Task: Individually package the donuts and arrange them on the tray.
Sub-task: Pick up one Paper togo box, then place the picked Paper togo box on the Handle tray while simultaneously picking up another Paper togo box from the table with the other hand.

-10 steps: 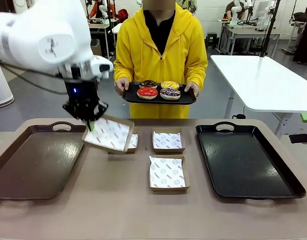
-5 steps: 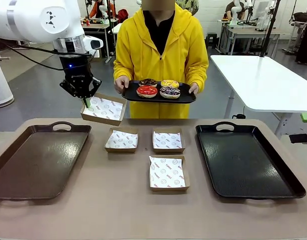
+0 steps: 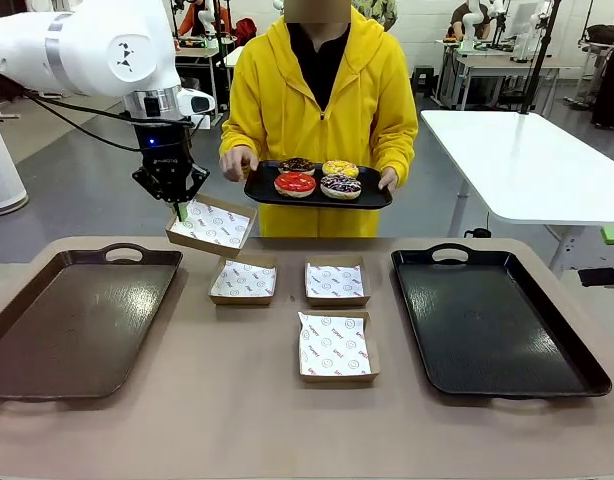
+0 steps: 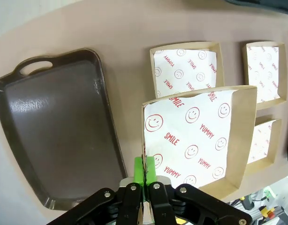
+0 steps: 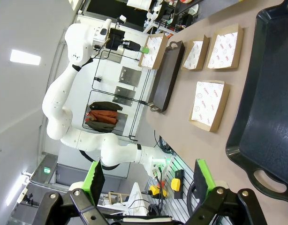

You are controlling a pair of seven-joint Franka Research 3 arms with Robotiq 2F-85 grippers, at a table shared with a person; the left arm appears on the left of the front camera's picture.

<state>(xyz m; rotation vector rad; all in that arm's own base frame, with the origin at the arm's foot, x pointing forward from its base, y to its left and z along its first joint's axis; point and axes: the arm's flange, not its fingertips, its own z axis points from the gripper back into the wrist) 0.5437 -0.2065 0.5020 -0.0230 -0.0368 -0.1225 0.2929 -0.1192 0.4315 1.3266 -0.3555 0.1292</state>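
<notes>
Four donuts lie on a small black tray that a person in yellow holds at the far side: red, dark chocolate, yellow and sprinkled. My left gripper is shut on the rim of a paper-lined cardboard box and holds it in the air, just left of and below the person's tray. In the left wrist view the left gripper pinches the box at its near edge. My right gripper stands open with nothing between its fingers.
Three more lined boxes sit mid-table: two in a row and one nearer. A large brown tray lies at the left and a large black tray at the right, both without anything on them.
My left gripper has moved the box roughly level through the air toward the person. The boxes on the table and the right gripper have not moved.
</notes>
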